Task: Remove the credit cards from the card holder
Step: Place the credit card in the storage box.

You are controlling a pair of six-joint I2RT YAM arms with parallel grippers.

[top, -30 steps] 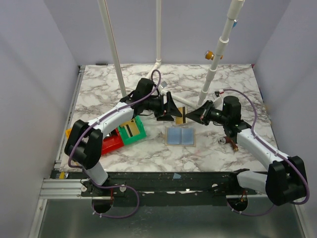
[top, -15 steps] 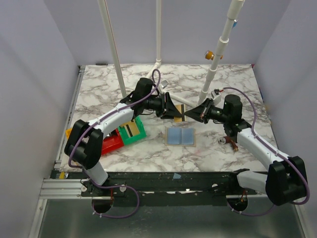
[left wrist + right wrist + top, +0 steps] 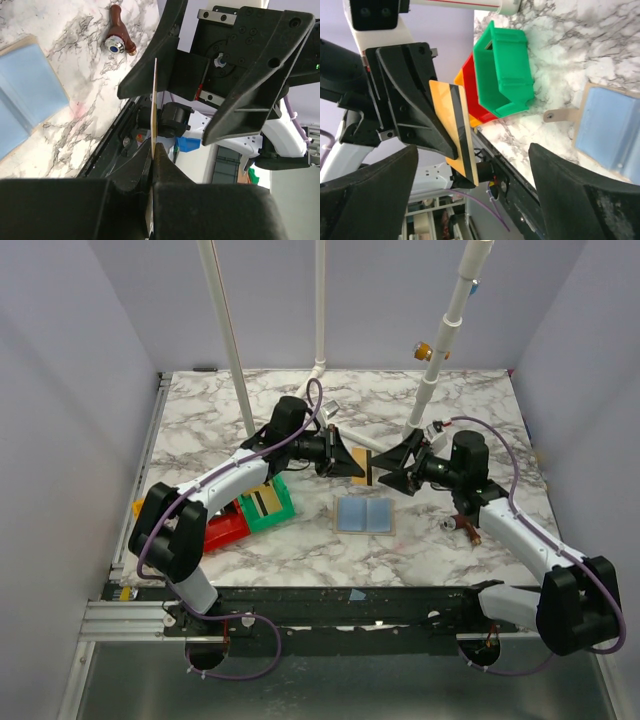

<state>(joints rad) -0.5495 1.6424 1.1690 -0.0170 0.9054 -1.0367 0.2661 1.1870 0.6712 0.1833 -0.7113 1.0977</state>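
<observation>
We list: green bin (image 3: 507, 75), card holder (image 3: 365, 514) open on bench (image 3: 200, 420); left fingers (image 3: 340, 458) grasp credit card (image 3: 361, 464), long axis far-to-near; right fingers (image 3: 398, 455) released

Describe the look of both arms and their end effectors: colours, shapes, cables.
The left arm and right arm have white curved links, bulky black joints and a purple cable alongside. The left end effector and right end effector are matte black, each with two broad wedge-shaped fingers.

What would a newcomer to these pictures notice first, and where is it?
Above the middle of the table, the left hand pinches an orange card with a black stripe, and the right hand gapes open facing it. Nearer, the card holder lies open, pale blue face up.
</observation>
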